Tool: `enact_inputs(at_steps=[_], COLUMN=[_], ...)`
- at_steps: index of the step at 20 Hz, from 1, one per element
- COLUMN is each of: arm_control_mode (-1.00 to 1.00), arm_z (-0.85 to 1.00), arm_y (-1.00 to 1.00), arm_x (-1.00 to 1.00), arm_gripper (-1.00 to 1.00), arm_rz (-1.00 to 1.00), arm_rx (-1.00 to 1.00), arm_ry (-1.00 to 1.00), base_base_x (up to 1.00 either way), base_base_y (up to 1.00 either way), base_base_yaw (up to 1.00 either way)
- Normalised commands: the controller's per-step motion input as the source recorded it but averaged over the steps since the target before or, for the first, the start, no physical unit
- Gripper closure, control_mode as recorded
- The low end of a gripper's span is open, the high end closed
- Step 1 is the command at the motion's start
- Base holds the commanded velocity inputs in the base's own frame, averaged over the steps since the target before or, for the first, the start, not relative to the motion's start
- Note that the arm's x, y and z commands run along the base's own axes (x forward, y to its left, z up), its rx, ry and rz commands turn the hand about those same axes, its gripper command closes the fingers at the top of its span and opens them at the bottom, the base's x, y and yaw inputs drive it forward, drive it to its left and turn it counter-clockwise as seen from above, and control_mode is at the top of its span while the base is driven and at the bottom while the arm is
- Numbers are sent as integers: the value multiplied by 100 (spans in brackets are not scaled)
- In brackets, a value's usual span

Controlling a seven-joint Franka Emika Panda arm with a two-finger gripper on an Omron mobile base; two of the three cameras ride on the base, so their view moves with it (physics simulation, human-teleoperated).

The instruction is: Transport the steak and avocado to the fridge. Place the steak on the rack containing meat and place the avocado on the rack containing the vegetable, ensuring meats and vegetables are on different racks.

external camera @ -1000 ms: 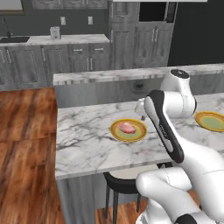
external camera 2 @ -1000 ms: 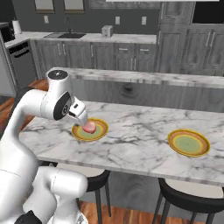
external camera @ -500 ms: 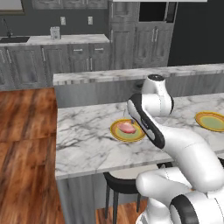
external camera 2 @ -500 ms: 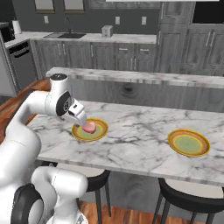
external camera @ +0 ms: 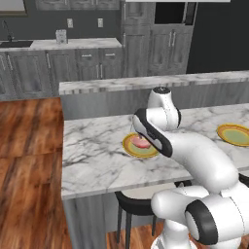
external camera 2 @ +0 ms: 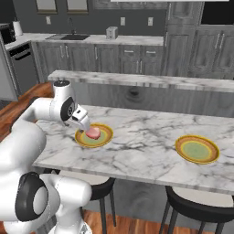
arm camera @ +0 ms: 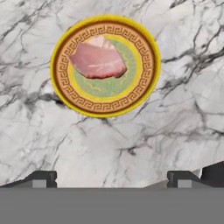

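Grey kitchen cabinets are lining the back wall behind a white marble bench (external camera 2: pixel 151 146) with a raised ledge along its far side. On the bench, a round yellow-rimmed plate (arm camera: pixel 144 85) is holding the steak (arm camera: pixel 97 60), a flat pink slab lying slightly off the plate's green centre. The white arm is bending over this plate, and the end effector (external camera 2: pixel 83 122) is hanging just above the plate's near edge, not touching the steak. In the hand view, its two dark fingertips (arm camera: pixel 40 179) are standing wide apart at the bottom, with bare marble between them, and the steak is lying ahead of them on the plate. A second plate (external camera 2: pixel 197 149) is sitting well apart, farther right along the bench.
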Motion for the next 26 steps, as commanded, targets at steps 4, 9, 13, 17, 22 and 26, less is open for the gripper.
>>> enact_inputs(at_steps=[4,9,13,17,22,26], arm_control_mode=[-100,-100,-100,-100,-100,-100], arm_z=[-21,-21,-4,-8,-1,-10], arm_y=[2,0,0,16,32,3], arm_x=[6,16,11,45,81,61], arm_gripper=[-100,-100,-100,-100,-100,-100], arm_rz=[2,2,1,3,5,10], arm_rx=[-4,-9,-16,-7,-1,-3], arm_ry=[-6,0,1,6,11,13], base_base_x=[0,0,0,0,0,0], base_base_y=[0,0,0,0,0,0], base_base_yaw=[0,0,0,0,0,0])
